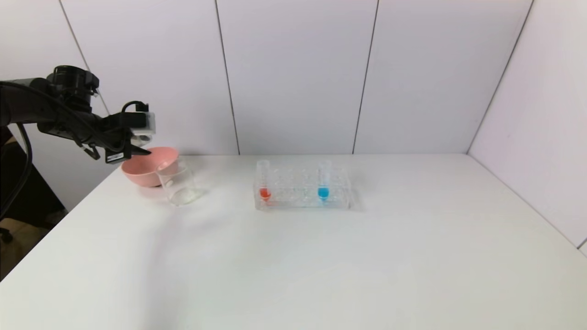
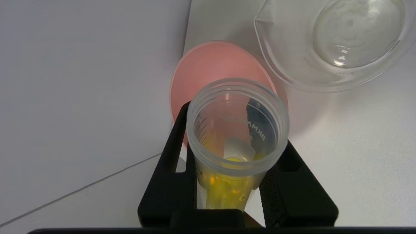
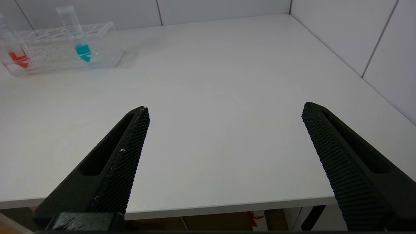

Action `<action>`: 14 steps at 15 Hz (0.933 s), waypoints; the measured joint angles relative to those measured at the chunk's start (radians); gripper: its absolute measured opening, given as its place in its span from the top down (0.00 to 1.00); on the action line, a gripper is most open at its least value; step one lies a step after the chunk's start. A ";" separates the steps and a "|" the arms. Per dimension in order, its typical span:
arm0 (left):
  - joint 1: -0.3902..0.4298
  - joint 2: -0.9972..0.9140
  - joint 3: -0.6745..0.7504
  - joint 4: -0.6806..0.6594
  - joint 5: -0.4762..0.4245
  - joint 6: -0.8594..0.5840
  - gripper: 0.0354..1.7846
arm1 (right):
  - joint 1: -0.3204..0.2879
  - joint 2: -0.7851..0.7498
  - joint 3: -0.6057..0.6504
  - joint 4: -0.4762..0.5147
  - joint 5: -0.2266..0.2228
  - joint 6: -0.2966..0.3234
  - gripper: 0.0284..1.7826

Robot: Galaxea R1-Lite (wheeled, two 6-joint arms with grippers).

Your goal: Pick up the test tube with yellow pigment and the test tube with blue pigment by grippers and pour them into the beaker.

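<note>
My left gripper (image 1: 134, 147) hangs over the near rim of the pink bowl at the table's far left. In the left wrist view the left gripper (image 2: 234, 128) is shut on the test tube with yellow pigment (image 2: 227, 191). The tube's open mouth shows, with yellow liquid pooled low inside it. The clear beaker (image 1: 179, 185) stands just right of the bowl, apart from the tube, and its beaker rim (image 2: 276, 65) shows beside it. The test tube with blue pigment (image 1: 323, 183) stands upright in the rack. My right gripper (image 3: 226, 109) is open and empty over the table's front edge.
The pink bowl (image 1: 144, 170) sits against the back wall, directly below the held tube (image 2: 211, 65). A clear tube rack (image 1: 302, 195) at mid-table also holds a red-bottomed tube (image 1: 264, 185). White walls close off the back and right.
</note>
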 joint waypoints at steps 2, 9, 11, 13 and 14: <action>-0.008 0.005 0.000 0.001 0.006 0.008 0.71 | 0.000 0.000 0.000 0.000 0.000 0.000 0.04; -0.030 0.006 0.000 0.004 0.075 0.037 0.71 | 0.000 0.000 0.000 0.000 0.000 0.000 0.04; -0.038 0.006 0.000 0.005 0.104 0.043 0.71 | 0.000 0.000 0.000 0.000 0.000 0.000 0.04; -0.045 0.006 0.000 0.025 0.129 0.044 0.71 | 0.000 0.000 0.000 0.000 0.000 0.000 0.04; -0.048 0.005 0.001 0.043 0.143 0.043 0.71 | 0.000 0.000 0.000 0.000 0.000 0.000 0.04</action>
